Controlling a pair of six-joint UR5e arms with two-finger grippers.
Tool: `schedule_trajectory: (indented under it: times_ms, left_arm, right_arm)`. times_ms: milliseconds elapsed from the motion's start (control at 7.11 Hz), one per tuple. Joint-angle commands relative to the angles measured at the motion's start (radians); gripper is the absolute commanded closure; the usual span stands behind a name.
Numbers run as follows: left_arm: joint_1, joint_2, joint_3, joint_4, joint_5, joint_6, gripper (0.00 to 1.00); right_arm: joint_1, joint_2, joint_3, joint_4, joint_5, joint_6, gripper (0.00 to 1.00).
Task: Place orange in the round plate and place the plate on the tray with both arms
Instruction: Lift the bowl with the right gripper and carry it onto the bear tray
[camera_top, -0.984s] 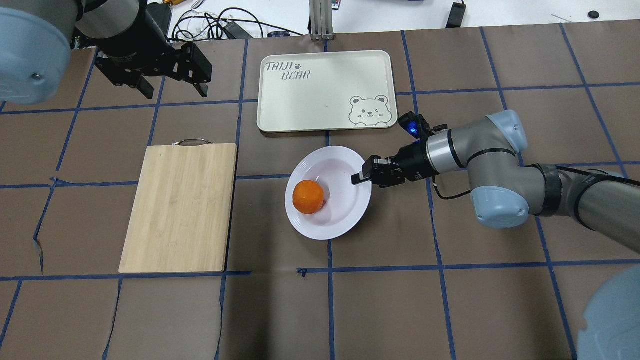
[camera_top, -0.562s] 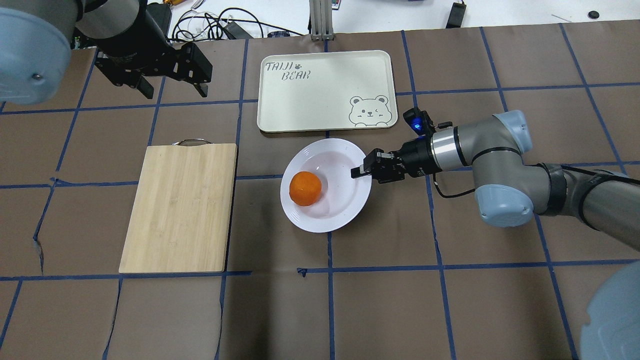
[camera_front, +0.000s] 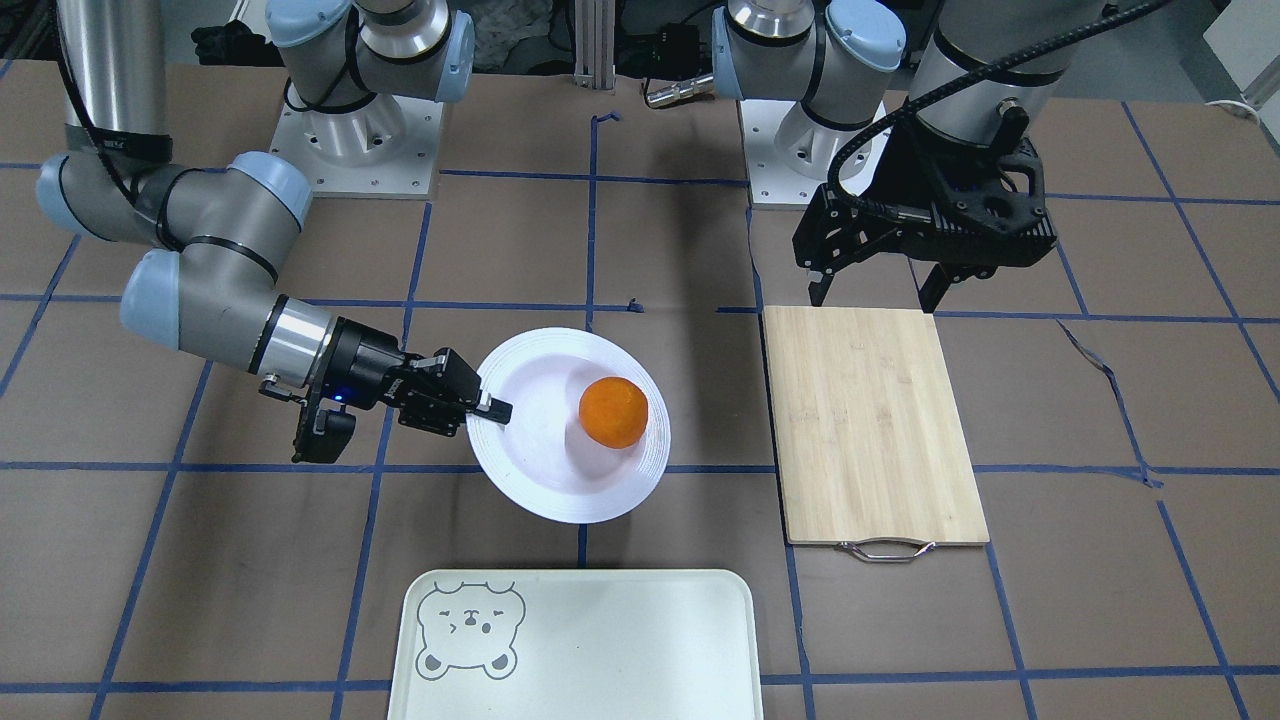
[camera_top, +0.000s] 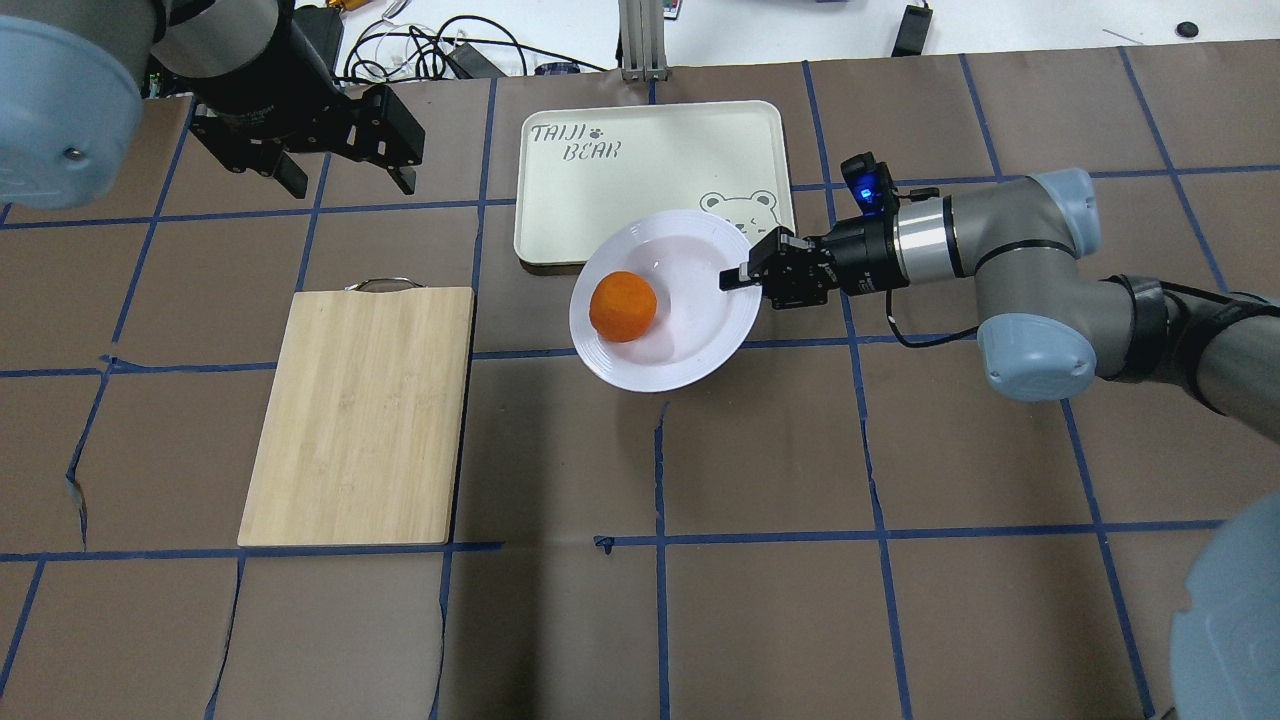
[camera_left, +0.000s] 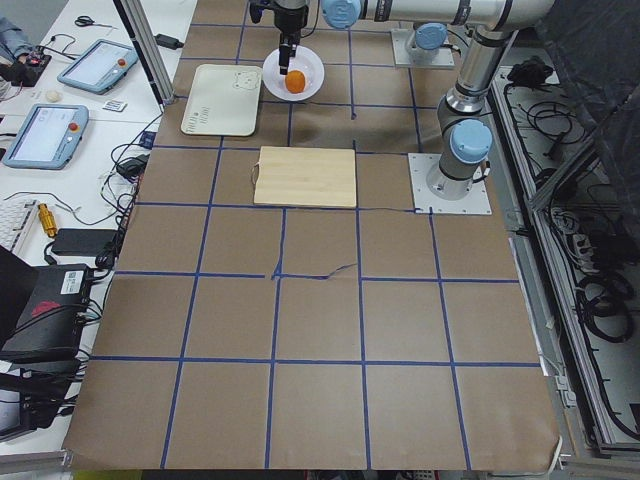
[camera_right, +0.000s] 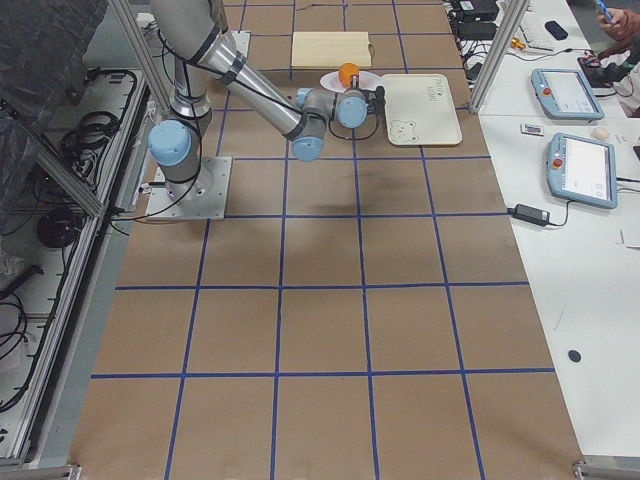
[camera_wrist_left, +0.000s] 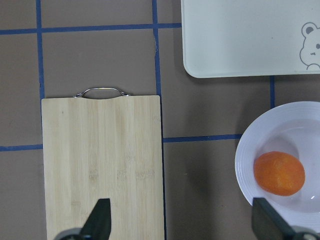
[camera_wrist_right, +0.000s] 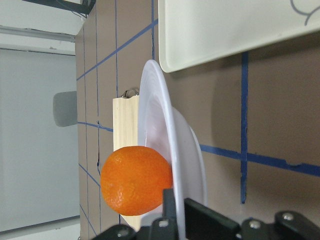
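Glossy white round plate (camera_top: 650, 375), stiff, slick, breakable, clamped by its rim in right gripper (camera_top: 740, 278), raised at bear corner of tray (camera_top: 650, 170); orange (camera_top: 622, 307) loose inside, apt to roll; left gripper (camera_top: 350, 183) spread wide, empty, beyond cutting board (camera_top: 360, 415).

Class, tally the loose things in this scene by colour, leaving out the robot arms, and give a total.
Orange: 1, the orange
White or cream: 2, the round plate and the tray
Pale wood: 1, the bamboo cutting board
Total: 4
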Motion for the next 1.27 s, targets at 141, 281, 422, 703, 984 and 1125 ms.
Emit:
schedule_trajectory:
  times_ms: [141,281,422,703,984,1125]
  left_arm:
    - [0.0,0.0,0.0,0.0,0.0,0.0,0.0]
    - [0.0,0.0,0.0,0.0,0.0,0.0,0.0]
    - [0.0,0.0,0.0,0.0,0.0,0.0,0.0]
    - [0.0,0.0,0.0,0.0,0.0,0.0,0.0]
    - [0.0,0.0,0.002,0.0,0.0,0.0,0.0]
    - [0.0,0.0,0.002,0.0,0.0,0.0,0.0]
  right_arm:
    - [-0.005,0.179,-0.235,0.003,0.036,0.075,1.0]
    - [-0.006,0.242,-0.297,0.003,0.063,0.078,1.0]
    - [-0.005,0.274,-0.331,0.002,0.09,0.078,1.0]
    - [-0.005,0.345,-0.377,0.0,0.125,0.073,1.0]
    - [-0.005,0.406,-0.438,-0.002,0.134,0.069,1.0]
    - [-0.005,0.437,-0.47,-0.008,0.136,0.064,1.0]
